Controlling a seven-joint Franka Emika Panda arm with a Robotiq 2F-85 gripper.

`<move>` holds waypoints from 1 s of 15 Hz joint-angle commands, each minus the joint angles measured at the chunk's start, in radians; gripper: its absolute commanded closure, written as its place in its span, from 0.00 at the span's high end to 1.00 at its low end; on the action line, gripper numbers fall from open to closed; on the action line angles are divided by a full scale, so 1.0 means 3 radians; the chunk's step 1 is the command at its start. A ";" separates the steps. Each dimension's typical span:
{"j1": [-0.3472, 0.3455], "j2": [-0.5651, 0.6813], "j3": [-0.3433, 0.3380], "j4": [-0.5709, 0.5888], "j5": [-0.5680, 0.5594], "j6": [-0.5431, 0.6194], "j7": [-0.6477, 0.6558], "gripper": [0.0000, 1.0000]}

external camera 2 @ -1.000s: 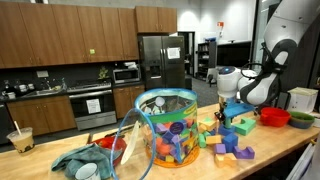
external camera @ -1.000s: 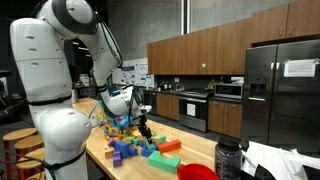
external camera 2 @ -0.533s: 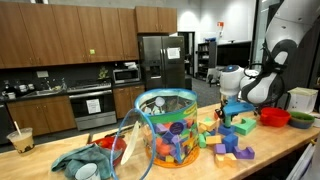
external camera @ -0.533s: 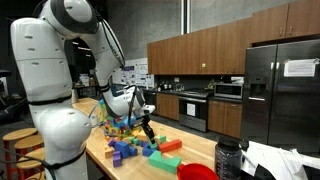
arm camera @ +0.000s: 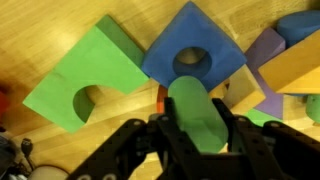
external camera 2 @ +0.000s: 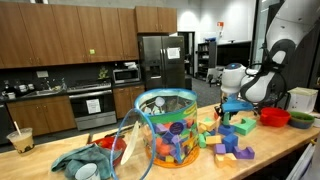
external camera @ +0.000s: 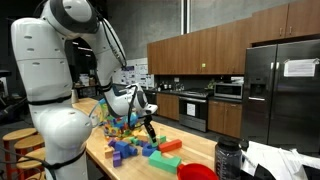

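In the wrist view my gripper [arm camera: 192,128] is shut on a green foam cylinder [arm camera: 193,110], held between both fingers above the wooden counter. Directly below lie a blue square block with a round hole [arm camera: 194,55], a large green block with an arch cutout [arm camera: 92,72], a purple block [arm camera: 264,55] and a yellow block [arm camera: 300,62]. In both exterior views the gripper [external camera: 149,126] [external camera 2: 231,112] hangs a little above the pile of coloured foam blocks [external camera: 140,148] [external camera 2: 229,140].
A clear plastic tub full of blocks [external camera 2: 166,128] stands on the counter with a teal cloth [external camera 2: 82,158] and a drink cup [external camera 2: 20,138] beside it. Red bowls [external camera 2: 273,117] [external camera: 197,171] sit near the block pile. Kitchen cabinets and a fridge [external camera: 285,90] stand behind.
The gripper has drifted slightly sideways and a little upward with the green cylinder still held; the blocks on the counter have not moved.
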 commanded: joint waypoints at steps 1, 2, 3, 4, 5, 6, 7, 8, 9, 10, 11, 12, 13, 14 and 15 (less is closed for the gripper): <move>0.0240 0.0045 -0.0124 0.0000 0.0590 0.0153 -0.0447 0.16; 0.0316 0.0029 -0.0126 0.0001 0.0755 0.0125 -0.0561 0.16; 0.0385 0.0014 -0.0134 0.0002 0.0920 0.0086 -0.0691 0.16; 0.0441 -0.0021 -0.0138 0.0003 0.1039 0.0011 -0.0796 0.16; 0.0489 -0.0049 -0.0145 0.0006 0.1145 -0.0053 -0.0902 0.16; 0.0511 -0.0084 -0.0147 0.0010 0.1178 -0.0150 -0.0977 0.16; 0.0294 -0.0143 0.0085 -0.0006 0.1234 -0.0262 -0.1092 0.16; 0.0263 -0.0259 0.0096 -0.0091 0.1203 -0.0366 -0.1168 0.16; 0.0230 -0.0292 0.0120 -0.0071 0.1203 -0.0486 -0.1270 0.16; 0.0194 -0.0294 0.0144 -0.0004 0.1189 -0.0618 -0.1357 0.16; 0.0143 -0.0388 0.0159 -0.0026 0.1147 -0.0733 -0.1440 0.16; 0.0095 -0.0472 0.0178 -0.0051 0.1114 -0.0824 -0.1509 0.16; 0.0059 -0.0529 0.0191 -0.0043 0.1125 -0.0911 -0.1600 0.16; 0.0020 -0.0577 0.0206 -0.0047 0.1126 -0.0960 -0.1674 0.16; -0.0008 -0.0605 0.0223 -0.0030 0.1151 -0.0995 -0.1733 0.16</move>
